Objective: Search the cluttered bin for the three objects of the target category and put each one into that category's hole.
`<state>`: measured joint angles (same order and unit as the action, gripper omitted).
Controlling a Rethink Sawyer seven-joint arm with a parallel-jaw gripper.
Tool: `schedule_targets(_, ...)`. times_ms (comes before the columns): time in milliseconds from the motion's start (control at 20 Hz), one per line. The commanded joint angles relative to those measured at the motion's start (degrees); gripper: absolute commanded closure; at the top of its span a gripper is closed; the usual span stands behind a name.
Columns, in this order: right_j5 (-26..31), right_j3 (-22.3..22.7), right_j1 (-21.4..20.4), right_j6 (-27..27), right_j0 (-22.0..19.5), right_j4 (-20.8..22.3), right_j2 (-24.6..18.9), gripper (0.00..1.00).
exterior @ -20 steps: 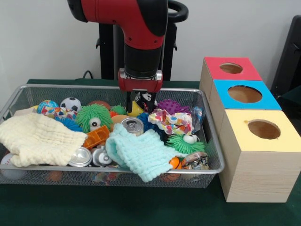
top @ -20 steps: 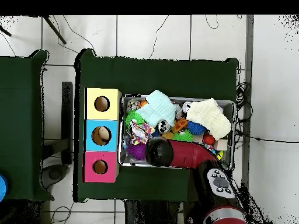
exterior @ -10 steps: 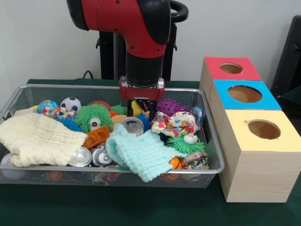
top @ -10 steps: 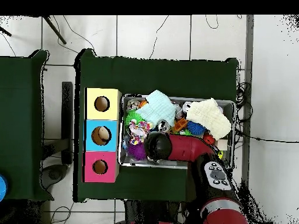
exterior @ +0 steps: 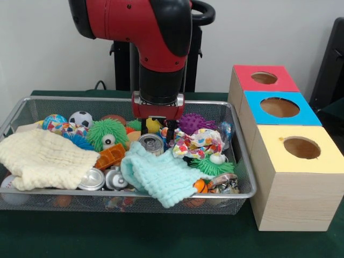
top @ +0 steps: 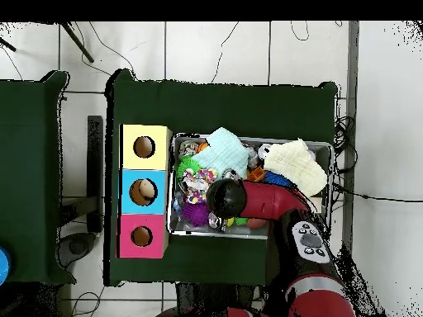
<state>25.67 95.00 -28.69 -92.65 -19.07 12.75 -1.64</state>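
Cluttered wire bin (exterior: 243, 161) sits on the green table (exterior: 161, 242), packed with toys, cans and cloths. My gripper (exterior: 162, 130) hangs low over its far middle, fingertips down among the clutter just beside the upright silver can (exterior: 151, 143) and the patterned cloth (exterior: 197, 141); my fingers are apart, not clamped on anything. A mint cloth (exterior: 161, 174) lies near the front, a cream cloth (exterior: 43, 158) at left. To the right stand the red box (exterior: 258, 86), blue box (exterior: 279, 114) and yellow box (exterior: 298, 172), each with a hole on top.
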Motion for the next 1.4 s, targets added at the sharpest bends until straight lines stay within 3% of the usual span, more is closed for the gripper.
schedule_targets(50, 3.73, -6.38, 1.36, -2.01, -2.45, -0.92, -4.33, 0.0)
schedule_targets(1400, 9.37, -12.25, 2.84, -2.33, -0.94, -1.0, -4.65, 0.0)
